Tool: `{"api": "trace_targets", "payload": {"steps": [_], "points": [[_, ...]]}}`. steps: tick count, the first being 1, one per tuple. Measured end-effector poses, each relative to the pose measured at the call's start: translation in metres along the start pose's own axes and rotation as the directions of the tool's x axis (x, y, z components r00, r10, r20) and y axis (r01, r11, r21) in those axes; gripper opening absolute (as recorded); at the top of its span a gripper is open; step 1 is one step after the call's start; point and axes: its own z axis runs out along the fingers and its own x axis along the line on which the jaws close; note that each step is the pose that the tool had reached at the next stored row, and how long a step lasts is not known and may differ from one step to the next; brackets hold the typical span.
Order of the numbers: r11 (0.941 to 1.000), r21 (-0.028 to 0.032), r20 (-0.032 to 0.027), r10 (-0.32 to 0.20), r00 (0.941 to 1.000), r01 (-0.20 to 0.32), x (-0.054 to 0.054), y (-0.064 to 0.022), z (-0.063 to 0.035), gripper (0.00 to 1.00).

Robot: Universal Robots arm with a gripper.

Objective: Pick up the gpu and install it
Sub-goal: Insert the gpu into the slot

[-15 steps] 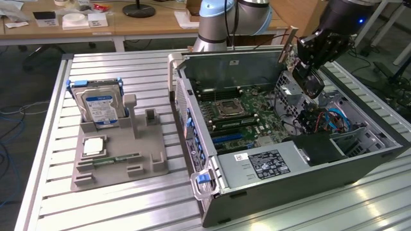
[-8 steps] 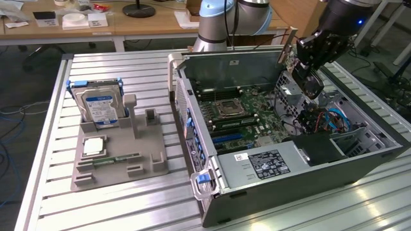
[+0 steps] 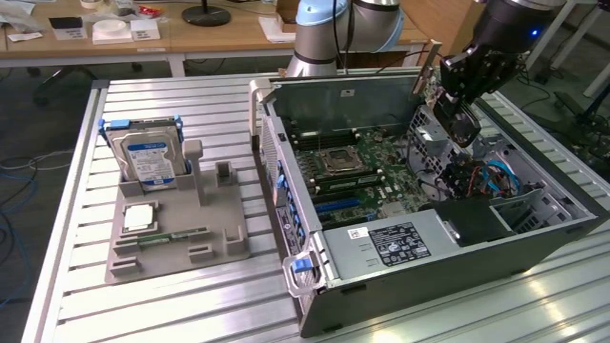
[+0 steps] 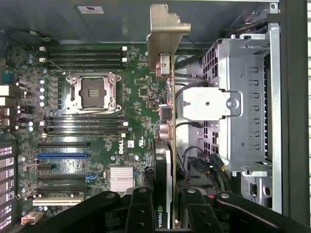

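One claw [image 4: 167,213] grips one gpu [image 4: 165,116] above one open computer case [image 3: 476,279].

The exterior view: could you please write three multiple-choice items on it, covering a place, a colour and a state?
1. Where is the hard drive? A upright in the grey holder; B flat on the table; C on the desk.
2. What colour is its label? A red; B blue; C yellow.
3. What is the gripper doing? A open, empty; B shut on the memory stick; C shut on the gpu over the open case.
1 A, it stands in the holder; 2 B, the label is blue; 3 C, the card hangs in its grip.
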Motion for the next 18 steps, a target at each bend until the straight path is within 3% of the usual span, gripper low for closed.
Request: {"api": "trace_targets", "payload": {"steps": [5,10,14,18], "points": [[1.0,-0.0001,-0.0007,-0.007,1.0,0.007,0.0003,0.0,0.0,0.27],[0.9978,0.0005,-0.0063,-0.066,0.9978,0.066,0.001,-0.0001,0.0003,0.27],[0.9913,0.0049,-0.0131,-0.131,0.9913,0.131,0.0011,-0.0001,0.0004,0.27],[0.9808,0.0121,-0.0212,-0.194,0.9807,0.195,0.0011,-0.0001,0.0005,0.27]]}}
